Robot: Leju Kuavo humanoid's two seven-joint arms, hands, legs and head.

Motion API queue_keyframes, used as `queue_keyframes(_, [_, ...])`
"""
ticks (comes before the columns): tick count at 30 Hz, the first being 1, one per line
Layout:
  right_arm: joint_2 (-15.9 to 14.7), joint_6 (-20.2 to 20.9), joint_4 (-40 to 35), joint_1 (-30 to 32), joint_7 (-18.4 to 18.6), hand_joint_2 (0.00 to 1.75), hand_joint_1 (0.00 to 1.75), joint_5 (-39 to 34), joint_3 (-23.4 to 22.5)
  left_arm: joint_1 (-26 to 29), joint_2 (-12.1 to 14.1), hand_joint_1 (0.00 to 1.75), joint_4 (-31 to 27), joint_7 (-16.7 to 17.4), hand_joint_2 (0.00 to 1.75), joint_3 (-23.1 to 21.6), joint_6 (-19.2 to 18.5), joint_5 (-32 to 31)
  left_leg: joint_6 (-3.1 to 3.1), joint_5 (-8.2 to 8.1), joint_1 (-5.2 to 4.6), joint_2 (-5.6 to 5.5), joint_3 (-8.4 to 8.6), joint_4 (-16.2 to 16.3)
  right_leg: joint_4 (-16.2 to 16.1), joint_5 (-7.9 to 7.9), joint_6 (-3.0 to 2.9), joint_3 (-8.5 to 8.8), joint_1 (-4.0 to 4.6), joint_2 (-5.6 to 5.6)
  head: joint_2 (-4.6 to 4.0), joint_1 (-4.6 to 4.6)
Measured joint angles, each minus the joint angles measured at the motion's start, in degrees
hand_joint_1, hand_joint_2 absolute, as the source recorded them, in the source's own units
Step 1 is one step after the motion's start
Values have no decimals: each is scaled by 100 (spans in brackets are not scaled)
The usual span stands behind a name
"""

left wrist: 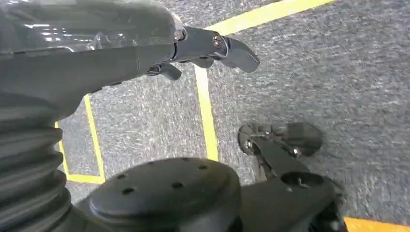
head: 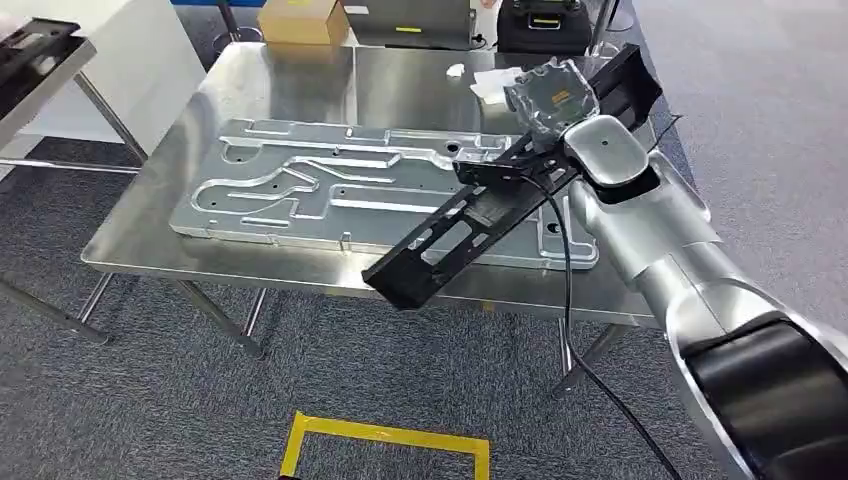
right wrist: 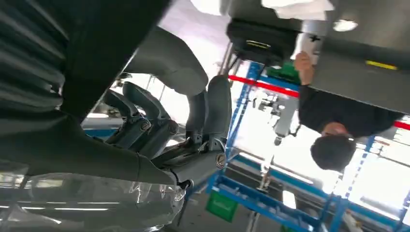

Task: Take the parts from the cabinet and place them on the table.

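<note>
Black and long, the metal bracket [head: 500, 205] is the part being carried. The robot's right hand [head: 548, 100] grips it near its upper end, fingers clamped around it. The bracket slopes down from that grip toward the near edge of the steel table [head: 180, 160], and its low end hangs out just past that edge, over the carpet. It looks held above the table, not resting on it, though I cannot be sure that no part touches.

Lying flat across the middle of the table is a big grey machined plate [head: 300, 190], and the bracket crosses above the plate's right end. I'd judge the hand holds it high and tilted to clear that plate while a free patch of table is found. The bare steel beyond the plate seems the likely spot.

At the far edge of the table sits a cardboard box [head: 303, 20], and some white scraps [head: 490, 82] lie just beside the right hand.

The left hand [left wrist: 212, 48] hangs low over the carpet with its yellow floor tape [left wrist: 205, 106], holding nothing, fingers loosely apart. A person [right wrist: 333, 116] stands beyond the table.
</note>
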Motion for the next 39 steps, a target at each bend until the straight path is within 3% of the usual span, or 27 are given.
queue_keyframes(5, [61,243,46,-500,-210,175,175,-94,-9,45,4,0,0,-55,175,7,-7,46,2,-1,-9,-6,-4,3,-9,1,2,6,0,-4,0,0])
queue_keyframes(17, [-20,553,63,-1618,-137,175,175,-76,-212,85,7,0,0,15,175,90,85,242,14,-10,-13,-6,0,6,-36,4,9,24,-4,-7,0,-2])
queue_keyframes(30, [-44,363,186,-1571,-151,175,175,-24,-256,109,7,0,0,2,175,184,-22,304,13,-11,-11,-6,6,6,-39,5,10,31,-4,-6,0,0])
queue_keyframes(37, [-90,354,188,-1435,-175,175,175,26,-289,106,35,0,0,44,175,181,-55,221,66,-48,-46,-6,-11,47,-74,12,65,37,-32,-5,0,0])
queue_keyframes(39, [-109,356,186,-1413,-172,175,175,35,-291,101,37,0,0,66,175,184,-61,221,138,-61,-18,10,6,-16,-4,52,117,67,-1,-3,0,0])
